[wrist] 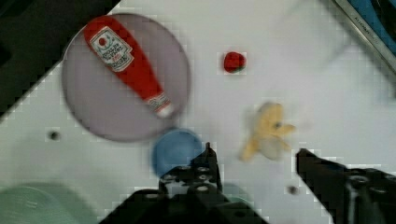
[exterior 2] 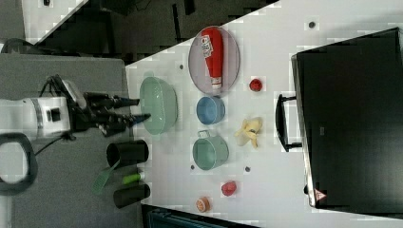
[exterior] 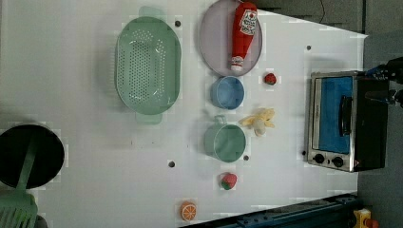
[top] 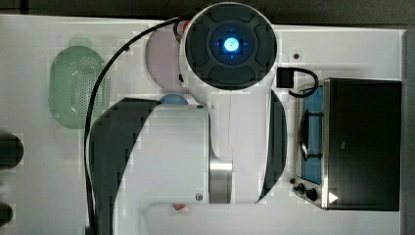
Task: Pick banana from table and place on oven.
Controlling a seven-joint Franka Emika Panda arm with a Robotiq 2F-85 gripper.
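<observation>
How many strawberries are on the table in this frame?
2. One strawberry lies beside the purple plate that holds the ketchup bottle. The other strawberry lies between the green cup and the orange slice. More may be hidden.

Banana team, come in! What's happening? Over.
Gripper open, above table. Banana untouched, between green cup and oven. Nothing blocking.

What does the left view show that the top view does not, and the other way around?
The left view adds the banana, the ketchup bottle, the orange slice and the green cup. The top view adds the arm's white body with its blue light. Both share the oven, the green colander and the table.
</observation>
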